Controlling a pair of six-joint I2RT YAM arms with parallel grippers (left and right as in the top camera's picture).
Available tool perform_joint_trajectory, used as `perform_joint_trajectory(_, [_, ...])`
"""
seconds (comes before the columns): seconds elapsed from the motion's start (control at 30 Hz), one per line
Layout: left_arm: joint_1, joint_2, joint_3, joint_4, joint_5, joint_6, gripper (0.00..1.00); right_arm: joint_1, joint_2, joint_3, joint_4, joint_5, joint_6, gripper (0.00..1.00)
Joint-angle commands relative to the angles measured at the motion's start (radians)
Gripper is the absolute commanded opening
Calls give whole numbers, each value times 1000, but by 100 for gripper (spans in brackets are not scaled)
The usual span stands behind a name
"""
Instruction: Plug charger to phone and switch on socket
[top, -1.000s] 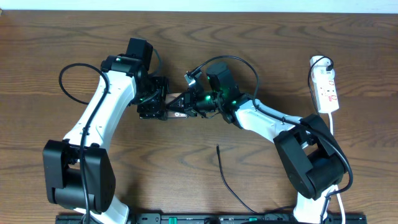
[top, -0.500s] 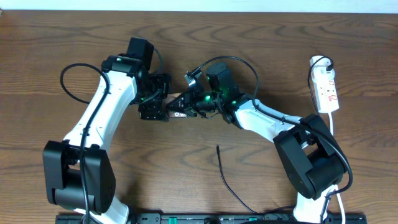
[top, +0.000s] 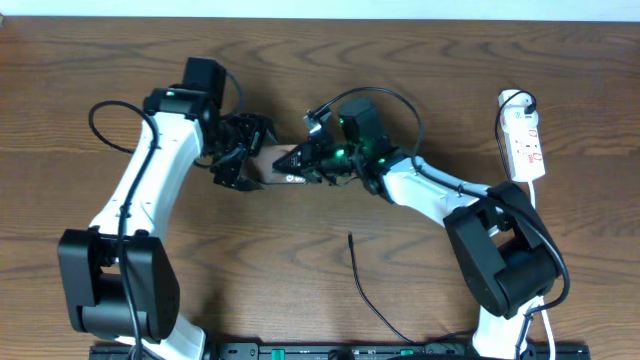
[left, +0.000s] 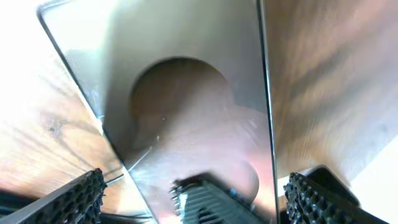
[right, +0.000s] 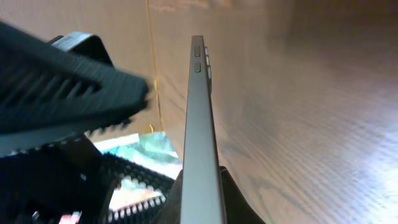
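The right gripper clamps the phone on edge, long axis 9-to-3; the left gripper gapes empty at its 9 o'clock; the charger lies at 5 o'clock, nearer, we judge, the right arm.

Dark wood-grain table; black rail along its near edge

Even, bright light falls from above and the overhead view is sharp; the brown wood-grain table carries only soft, short shadows beside the white robot arms, and small green lights glow mid-frame. The left wrist view is blurred by closeness: pale glare washes the flat dark glossy phone, and the lower right corner burns out to white. In the right wrist view a black ribbed pincer pad is out of focus, the far table dim
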Motion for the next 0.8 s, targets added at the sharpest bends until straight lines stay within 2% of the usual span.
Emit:
perform_joint_trajectory(0.0, [25, -23, 25, 25, 112, 204, 91, -32, 3, 14, 9, -19, 13, 1])
perform_joint_trajectory(0.1, [37, -23, 25, 69, 196, 299, 90, -57, 3, 14, 10, -31, 111, 1])
perform_joint_trajectory(0.23, [39, -23, 25, 98, 252, 325, 90, -90, 3, 14, 10, -32, 196, 1])
perform_joint_trajectory(0.6, [39, -23, 25, 182, 274, 316, 91, -175, 3, 14, 19, 28, 546, 1])
perform_joint_trajectory(0.77, [39, -23, 25, 254, 274, 238, 91, -184, 3, 14, 132, 52, 689, 1])
